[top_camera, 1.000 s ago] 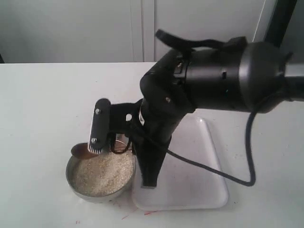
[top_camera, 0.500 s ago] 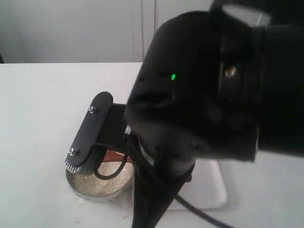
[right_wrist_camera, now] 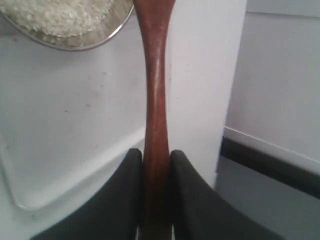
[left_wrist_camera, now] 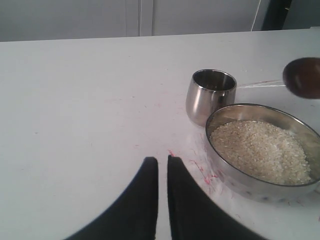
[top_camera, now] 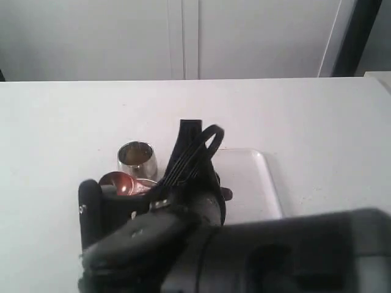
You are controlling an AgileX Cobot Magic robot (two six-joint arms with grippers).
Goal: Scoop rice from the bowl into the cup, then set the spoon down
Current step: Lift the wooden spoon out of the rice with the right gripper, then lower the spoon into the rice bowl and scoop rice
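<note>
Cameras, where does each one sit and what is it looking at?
Exterior view: off the arms, looking down across the table toward the wall; the right arm fills its bottom.
Left wrist view: just behind the left claw, low, facing the cup and the bowl of rice.
Right wrist view: just behind the right claw, which grips the spoon, looking along it toward the bowl.
Shared: both wrist views show bowl, rice and spoon.

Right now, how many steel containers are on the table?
2. The cup stands close beside the bowl, which holds rice. The right arm blocks much of the exterior view, so another could be hidden.
</note>
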